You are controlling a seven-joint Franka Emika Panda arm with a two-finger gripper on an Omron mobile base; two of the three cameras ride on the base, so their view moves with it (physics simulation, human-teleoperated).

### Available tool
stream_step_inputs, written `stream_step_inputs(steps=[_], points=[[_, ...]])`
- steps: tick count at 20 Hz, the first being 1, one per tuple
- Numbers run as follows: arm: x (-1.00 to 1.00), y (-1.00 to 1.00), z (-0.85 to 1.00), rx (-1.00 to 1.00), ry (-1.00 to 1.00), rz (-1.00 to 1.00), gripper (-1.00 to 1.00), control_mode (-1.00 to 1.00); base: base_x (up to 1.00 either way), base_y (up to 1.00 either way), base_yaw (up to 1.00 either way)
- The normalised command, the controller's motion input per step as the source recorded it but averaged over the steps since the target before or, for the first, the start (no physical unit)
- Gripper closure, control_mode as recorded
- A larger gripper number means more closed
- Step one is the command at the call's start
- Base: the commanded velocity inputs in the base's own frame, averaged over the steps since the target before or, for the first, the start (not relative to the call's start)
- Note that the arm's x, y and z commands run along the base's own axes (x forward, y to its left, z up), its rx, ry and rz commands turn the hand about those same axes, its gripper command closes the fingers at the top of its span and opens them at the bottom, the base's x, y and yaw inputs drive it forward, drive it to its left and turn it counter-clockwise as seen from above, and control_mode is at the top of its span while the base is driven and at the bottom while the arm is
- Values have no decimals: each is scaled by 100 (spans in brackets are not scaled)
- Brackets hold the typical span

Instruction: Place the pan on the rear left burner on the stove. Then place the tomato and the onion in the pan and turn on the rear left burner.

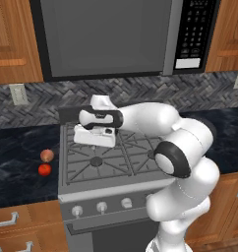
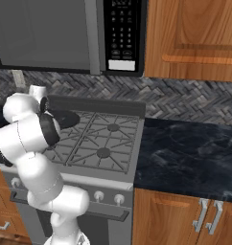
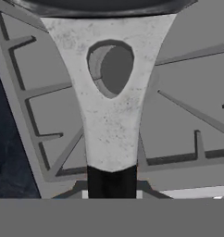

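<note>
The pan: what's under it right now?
Under the pan's silvery handle lie the stove's grey grates. The burner cap beneath its bowl is covered. The shut gripper holds the handle.

Even, soft rendered light, barely any shadows; faint sheen on the arm; hand view close-up looks slightly blurred.

My workplace: home kitchen. Gas stove (image 1: 99,162) with grates ahead of me, microwave (image 1: 123,37) overhead, wooden cabinets (image 2: 192,38), dark marble counter (image 2: 185,153), herringbone backsplash (image 2: 185,98).
</note>
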Motion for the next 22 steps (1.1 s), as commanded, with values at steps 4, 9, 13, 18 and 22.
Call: stream_step_inputs(steps=[4, 9, 13, 18, 22], points=[[34, 0, -38, 0, 0, 0, 100, -100, 0, 0, 0], [32, 0, -30, 0, 0, 0, 100, -100, 0, 0, 0], [26, 0, -24, 0, 0, 1, 100, -100, 0, 0, 0], [26, 0, -24, 0, 0, 1, 100, -100, 0, 0, 0], [28, 0, -25, 0, -1, 2, 100, -100, 0, 0, 0]])
